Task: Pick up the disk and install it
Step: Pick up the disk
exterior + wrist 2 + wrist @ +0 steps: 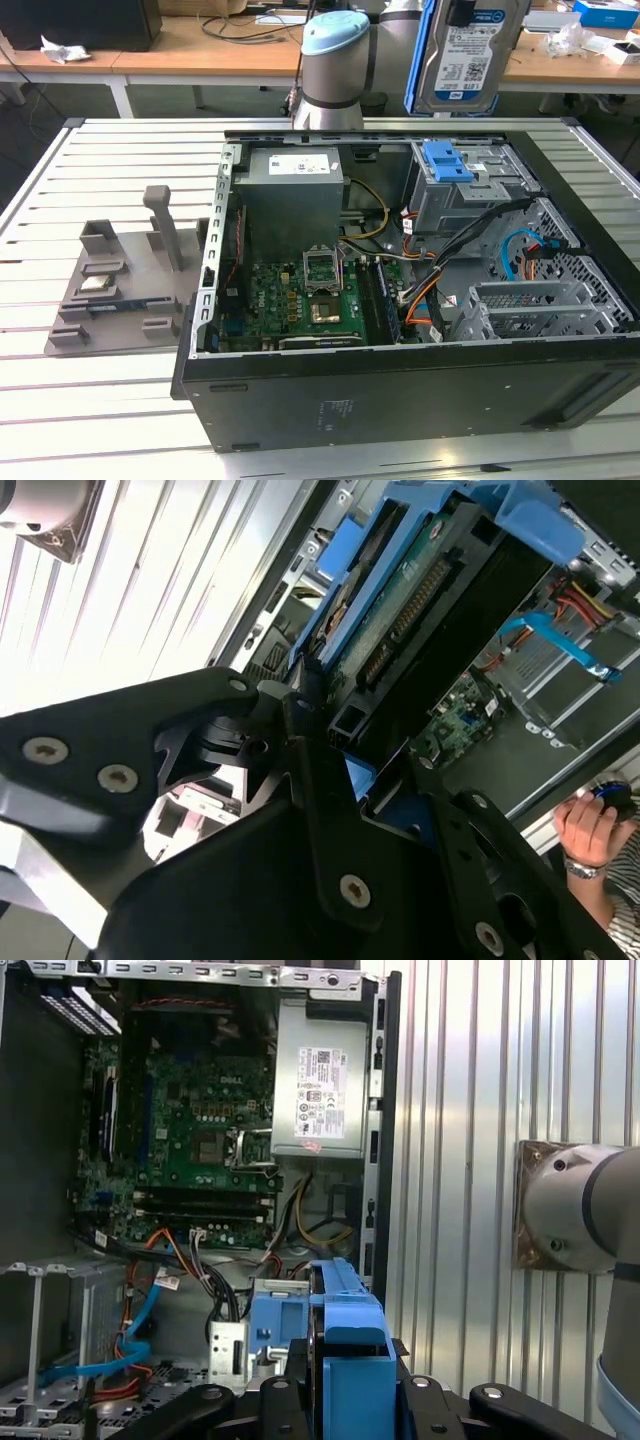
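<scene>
Above the grey drive cage of the open computer case, the disk hangs clear of everything, near the exterior view's top edge. It is a flat silver hard drive with a white-and-blue label, and a blue plastic carrier runs down the edge on the exterior view's left. Its long axis stands nearly upright, its label face is turned toward the exterior camera, and its lower short edge points down at the cage's blue latch, well apart from it. In the second wrist view the disk shows its green circuit-board side and a row of connector pins inside the blue frame. The black gripper has its jaws pinching the disk across the carrier, one on each side. In the first wrist view the blue carrier end sits between the black fingers, lower in the picture than the motherboard and power supply. The case lies on a slatted metal table. A person's hand rests beyond the case.
</scene>
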You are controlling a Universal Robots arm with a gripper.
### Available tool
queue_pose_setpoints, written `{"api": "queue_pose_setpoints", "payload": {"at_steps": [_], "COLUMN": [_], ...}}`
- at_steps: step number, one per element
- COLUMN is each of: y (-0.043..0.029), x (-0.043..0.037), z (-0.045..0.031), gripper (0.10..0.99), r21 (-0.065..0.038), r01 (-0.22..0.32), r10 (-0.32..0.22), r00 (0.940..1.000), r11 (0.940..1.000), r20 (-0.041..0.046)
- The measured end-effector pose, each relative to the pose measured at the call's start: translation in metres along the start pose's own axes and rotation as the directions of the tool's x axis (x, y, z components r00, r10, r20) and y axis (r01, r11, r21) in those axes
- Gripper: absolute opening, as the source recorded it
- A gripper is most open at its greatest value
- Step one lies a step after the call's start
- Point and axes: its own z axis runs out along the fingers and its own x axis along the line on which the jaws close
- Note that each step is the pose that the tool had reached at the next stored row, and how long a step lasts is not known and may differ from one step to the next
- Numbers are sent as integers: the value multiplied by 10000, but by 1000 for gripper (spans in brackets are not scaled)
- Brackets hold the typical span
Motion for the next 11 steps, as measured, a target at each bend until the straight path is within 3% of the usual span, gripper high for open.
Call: {"api": "queue_pose_setpoints", "payload": {"at_steps": [3, 11], "y": [-150, -435], "x": [7, 20], "z": [-7, -19], "gripper": [369, 369], "r21": [0, 0], "r01": [-1, -1], "r10": [1, 1], "r00": [10000, 10000], "r11": [10000, 10000], "r20": [0, 0]}}
